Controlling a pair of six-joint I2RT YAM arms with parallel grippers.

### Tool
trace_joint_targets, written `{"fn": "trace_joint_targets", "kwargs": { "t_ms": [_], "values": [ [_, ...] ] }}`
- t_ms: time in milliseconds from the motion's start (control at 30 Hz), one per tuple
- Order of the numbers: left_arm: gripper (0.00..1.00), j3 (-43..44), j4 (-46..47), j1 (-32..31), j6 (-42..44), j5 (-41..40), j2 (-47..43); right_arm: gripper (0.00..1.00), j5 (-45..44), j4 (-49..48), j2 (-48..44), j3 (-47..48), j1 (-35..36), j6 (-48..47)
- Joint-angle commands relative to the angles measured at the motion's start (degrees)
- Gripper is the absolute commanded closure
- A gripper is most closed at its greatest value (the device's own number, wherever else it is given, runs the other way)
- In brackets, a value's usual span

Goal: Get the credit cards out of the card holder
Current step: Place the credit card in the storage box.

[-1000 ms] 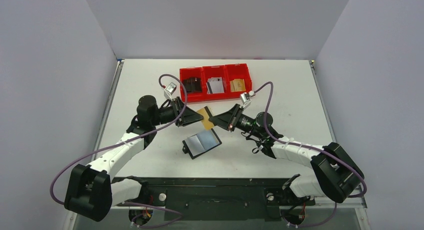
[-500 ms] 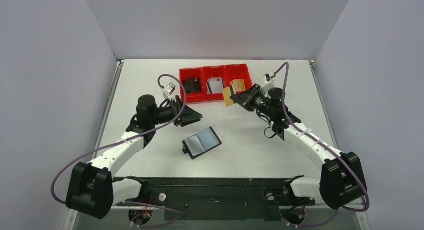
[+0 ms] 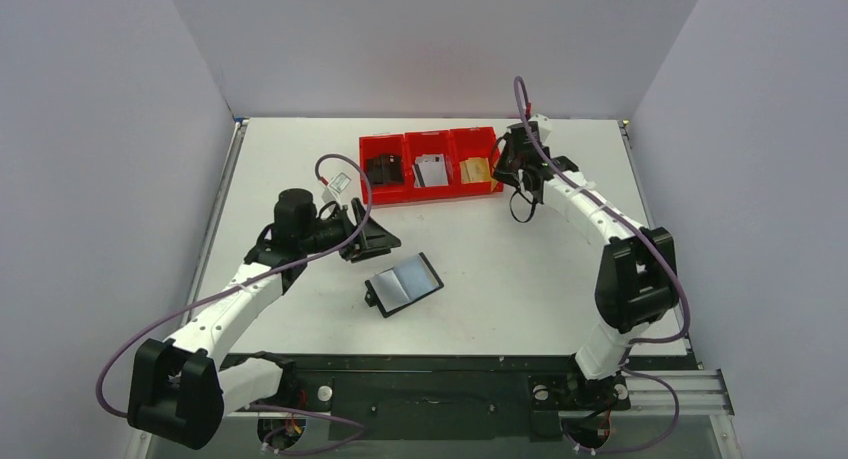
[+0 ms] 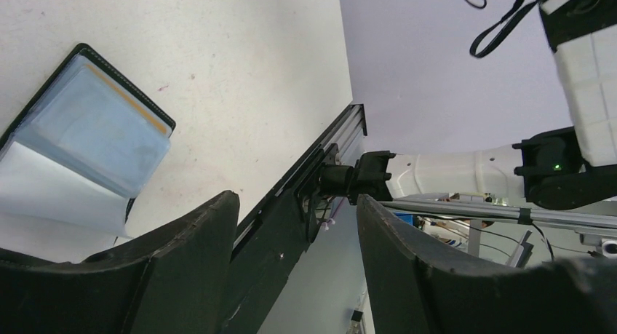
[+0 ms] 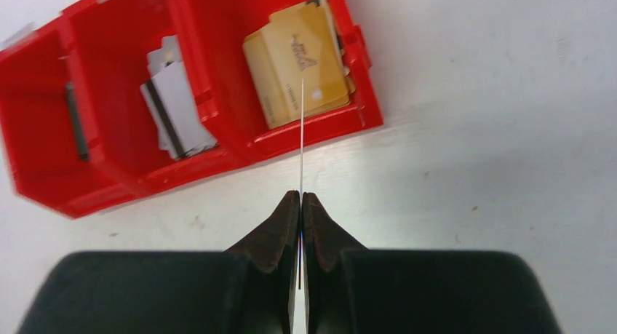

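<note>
The card holder (image 3: pixel 405 282) lies open on the table, its bluish clear sleeve facing up. In the left wrist view the card holder (image 4: pixel 80 152) shows an orange card edge (image 4: pixel 124 97) inside the sleeve. My left gripper (image 3: pixel 378 241) (image 4: pixel 295 203) hovers open and empty just up-left of it. My right gripper (image 3: pixel 507 167) (image 5: pixel 300 196) is shut on a credit card (image 5: pixel 301 130), seen edge-on as a thin pale line over the front wall of the right bin. Gold cards (image 5: pixel 295 61) lie in that bin.
Three joined red bins (image 3: pixel 404 192) stand at the back centre. The middle bin holds white-grey cards (image 5: pixel 171 105) and the left one holds a black item (image 3: pixel 383 169). The right arm stretches along the right side of the table towards the back.
The right arm swung from the table's centre to the right bin with the gold card still pinched. The left gripper had just let go of that card; it opened further and sank slightly.
</note>
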State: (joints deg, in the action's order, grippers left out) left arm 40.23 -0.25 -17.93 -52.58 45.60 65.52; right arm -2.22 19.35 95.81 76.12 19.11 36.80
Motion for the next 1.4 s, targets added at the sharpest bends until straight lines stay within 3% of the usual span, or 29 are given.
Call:
{"fn": "trace_joint_targets", "kwargs": {
  "t_ms": [0,300,1133,1233,1367],
  "values": [
    [0.41,2.5,-5.2,0.3,4.8,-1.6,-1.9,1.00,-9.9,6.8,6.4,8.1,0.0,-6.2],
    [0.39,4.0,-10.8,0.2,8.6,-3.6,-1.9,1.00,-15.2,8.2,16.6,19.0,0.9,-11.3],
    [0.38,8.7,-14.3,0.3,10.2,-3.3,1.9,1.00,-35.7,15.5,37.6,45.0,8.9,-27.7],
    [0.37,9.1,-15.4,0.4,10.6,-3.4,1.7,0.93,-36.8,15.8,39.0,47.0,9.2,-29.0],
    [0.37,9.4,-16.1,0.4,11.0,-3.4,1.5,0.66,-36.4,16.2,39.2,47.7,9.5,-28.9]
  ]
}}
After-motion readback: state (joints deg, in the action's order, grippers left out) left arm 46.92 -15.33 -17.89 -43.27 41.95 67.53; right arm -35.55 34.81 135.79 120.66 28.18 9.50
